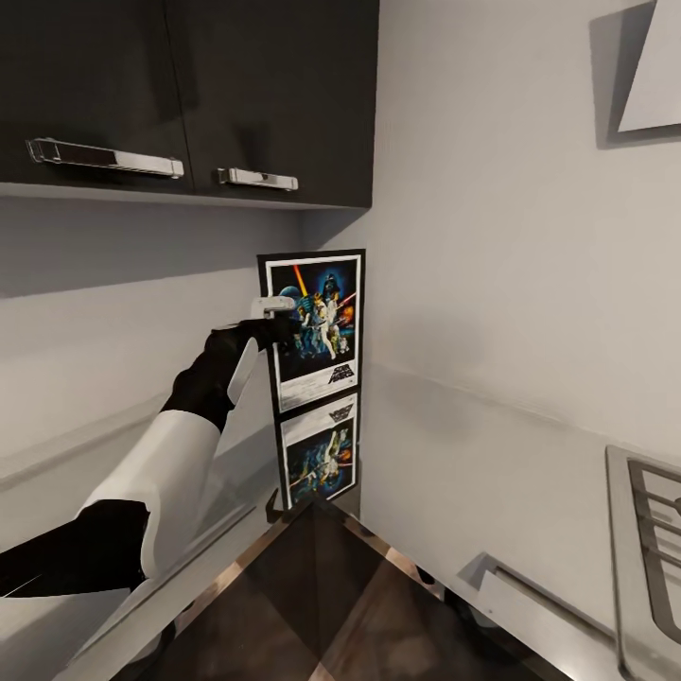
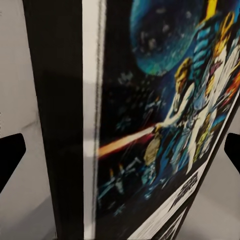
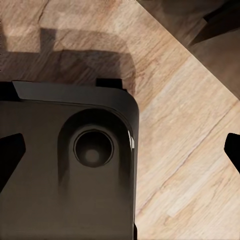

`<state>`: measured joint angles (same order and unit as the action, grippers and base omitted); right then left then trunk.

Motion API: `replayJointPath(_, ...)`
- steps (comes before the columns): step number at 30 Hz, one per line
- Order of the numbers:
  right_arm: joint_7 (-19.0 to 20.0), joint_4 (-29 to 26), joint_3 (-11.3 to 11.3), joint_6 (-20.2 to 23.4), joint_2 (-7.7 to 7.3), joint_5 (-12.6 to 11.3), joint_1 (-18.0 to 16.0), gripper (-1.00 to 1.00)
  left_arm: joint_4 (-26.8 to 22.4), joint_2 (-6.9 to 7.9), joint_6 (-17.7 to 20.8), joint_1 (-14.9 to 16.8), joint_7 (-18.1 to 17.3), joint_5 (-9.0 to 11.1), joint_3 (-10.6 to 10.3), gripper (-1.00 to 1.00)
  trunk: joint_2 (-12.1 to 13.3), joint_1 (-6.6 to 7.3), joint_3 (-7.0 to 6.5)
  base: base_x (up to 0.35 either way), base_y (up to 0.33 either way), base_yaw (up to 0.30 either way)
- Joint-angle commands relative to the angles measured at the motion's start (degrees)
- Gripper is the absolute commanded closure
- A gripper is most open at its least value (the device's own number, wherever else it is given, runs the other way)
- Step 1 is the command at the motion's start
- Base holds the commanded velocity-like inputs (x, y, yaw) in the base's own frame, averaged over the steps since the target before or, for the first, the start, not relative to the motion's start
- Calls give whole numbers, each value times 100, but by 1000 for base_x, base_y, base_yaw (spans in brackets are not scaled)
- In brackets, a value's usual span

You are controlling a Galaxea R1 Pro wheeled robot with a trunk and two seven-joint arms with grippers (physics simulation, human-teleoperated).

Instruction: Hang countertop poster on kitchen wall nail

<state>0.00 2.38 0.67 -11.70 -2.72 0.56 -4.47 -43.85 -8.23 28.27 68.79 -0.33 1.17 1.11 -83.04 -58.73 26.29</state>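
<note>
The poster (image 1: 320, 326) stands upright in the corner on the pale grey kitchen countertop (image 1: 454, 473), leaning on the wall, and its mirror image shows in the glossy top below it. My left gripper (image 1: 274, 314) is at the poster's left edge. In the left wrist view the poster (image 2: 160, 125) lies close between the wide-apart fingertips (image 2: 11, 155), so the left gripper (image 2: 121, 152) is open. My right gripper (image 3: 121, 152) hangs open over the wooden floor (image 3: 190, 150) beside the robot's dark base (image 3: 65, 165). The wall nails are out of view.
Dark upper cabinets (image 1: 189, 95) with metal handles hang above the left arm. A steel gas hob (image 1: 653, 549) sits at the right edge of the counter, and a hood (image 1: 653, 76) is mounted top right. The counter's inner corner edge (image 1: 312, 506) lies near the bottom.
</note>
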Motion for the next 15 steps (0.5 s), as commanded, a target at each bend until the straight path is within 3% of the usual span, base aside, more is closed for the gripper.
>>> replayJointPath(1, 0, 25, 5, -42, -1, 6, -10, -100, -8, -3, 33, 3, -5, 9, 12, -100, -3, 0, 6, 40, 68, 0)
replayJointPath(15, 0, 24, 4, -45, -1, 6, -10, -100, 37, 5, 60, 3, -1, 5, 9, -100, -3, 0, 6, 5, 8, 0)
